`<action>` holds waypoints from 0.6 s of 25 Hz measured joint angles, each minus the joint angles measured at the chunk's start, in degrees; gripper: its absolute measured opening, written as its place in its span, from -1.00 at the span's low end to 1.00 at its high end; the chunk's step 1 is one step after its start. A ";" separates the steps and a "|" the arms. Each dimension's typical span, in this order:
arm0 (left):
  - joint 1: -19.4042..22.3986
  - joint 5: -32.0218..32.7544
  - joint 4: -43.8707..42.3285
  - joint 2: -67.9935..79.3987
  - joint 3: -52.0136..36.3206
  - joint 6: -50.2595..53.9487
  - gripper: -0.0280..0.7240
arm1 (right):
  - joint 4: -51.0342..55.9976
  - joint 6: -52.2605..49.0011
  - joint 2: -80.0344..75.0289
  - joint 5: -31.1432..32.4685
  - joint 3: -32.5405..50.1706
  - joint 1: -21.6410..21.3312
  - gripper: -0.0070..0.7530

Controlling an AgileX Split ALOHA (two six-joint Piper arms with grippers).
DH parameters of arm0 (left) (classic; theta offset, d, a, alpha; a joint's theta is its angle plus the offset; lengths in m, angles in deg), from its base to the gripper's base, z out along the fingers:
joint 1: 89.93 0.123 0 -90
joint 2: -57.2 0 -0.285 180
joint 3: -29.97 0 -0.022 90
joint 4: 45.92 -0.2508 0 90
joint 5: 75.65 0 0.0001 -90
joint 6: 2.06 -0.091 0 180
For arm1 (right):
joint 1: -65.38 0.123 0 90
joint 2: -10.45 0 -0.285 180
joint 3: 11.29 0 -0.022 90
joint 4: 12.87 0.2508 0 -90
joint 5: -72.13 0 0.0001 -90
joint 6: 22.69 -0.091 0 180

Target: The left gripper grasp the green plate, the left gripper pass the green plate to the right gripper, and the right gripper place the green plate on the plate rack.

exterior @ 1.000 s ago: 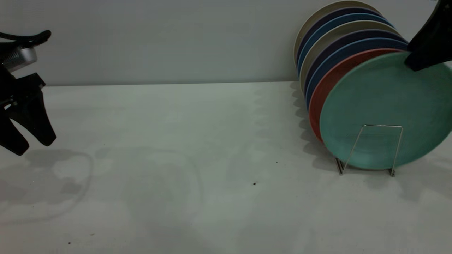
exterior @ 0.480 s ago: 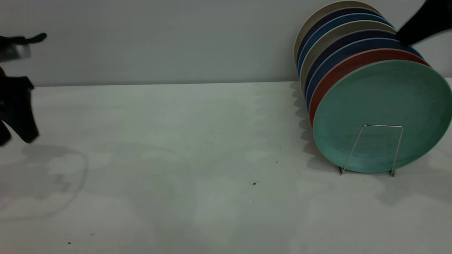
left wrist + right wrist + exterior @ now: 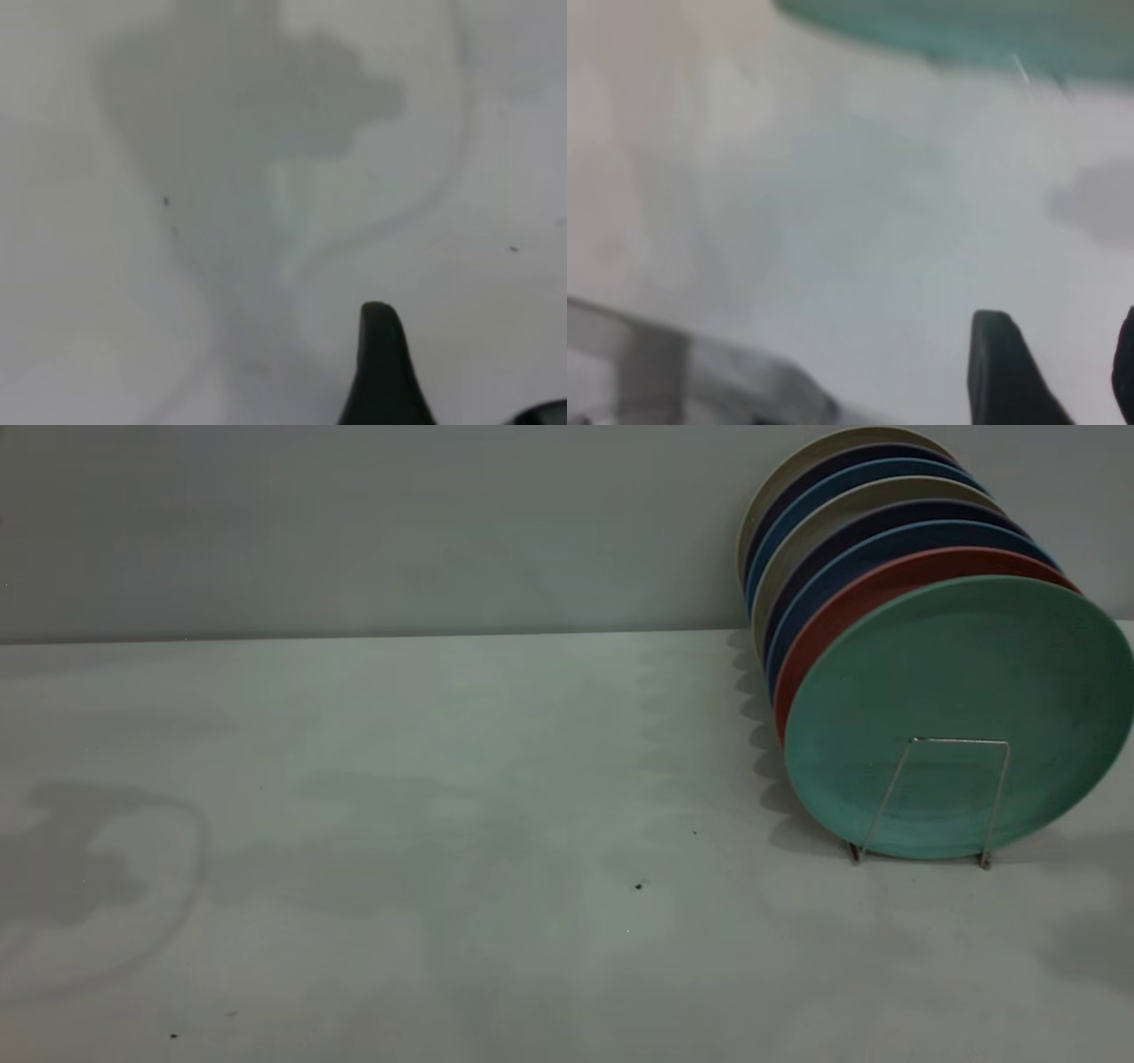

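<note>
The round matte teal-green plate (image 3: 961, 713) stands nearly upright in the thin silver wire rack (image 3: 921, 802) at the pale surface's (image 3: 443, 824) right edge, frontmost, touching a salmon plate (image 3: 850, 607) before blue ones. Both grippers' fingers (image 3: 383, 372) (image 3: 1001, 372) show only partly; their spread cannot be told.

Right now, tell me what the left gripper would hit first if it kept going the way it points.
Probably just the bare white table. The left gripper's two partly visible fingers point at the tabletop with nothing but shadow ahead; depth is unclear.

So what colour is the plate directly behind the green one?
Salmon-red plate, clearest in the exterior view.
</note>
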State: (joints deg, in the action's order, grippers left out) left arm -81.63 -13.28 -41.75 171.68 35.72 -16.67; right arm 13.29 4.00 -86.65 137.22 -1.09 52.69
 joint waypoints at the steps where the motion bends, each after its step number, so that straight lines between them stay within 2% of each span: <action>1: 0.00 0.39 0.00 -2.23 -0.95 0.89 0.50 | -3.91 -2.13 1.58 1.34 0.00 0.00 -0.14; 5: 0.00 1.41 0.05 -12.29 -7.33 2.33 0.44 | -14.63 -9.55 10.77 4.24 0.00 -0.02 -0.14; 8: 0.00 1.17 0.62 -21.40 -14.47 2.45 0.44 | -17.33 -11.33 18.41 5.03 0.00 0.55 -0.14; 12: 0.00 1.11 1.88 -34.84 -24.71 3.17 0.44 | -17.30 -11.73 29.52 5.42 3.31 4.86 -0.14; 15: 0.00 1.48 2.08 -45.00 -30.82 3.66 0.43 | -16.40 -11.73 38.12 5.97 8.77 8.88 -0.14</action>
State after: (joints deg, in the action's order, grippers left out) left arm -81.63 -11.81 -39.67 126.67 4.90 -13.02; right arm -3.11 -7.73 -48.53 143.19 7.69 61.57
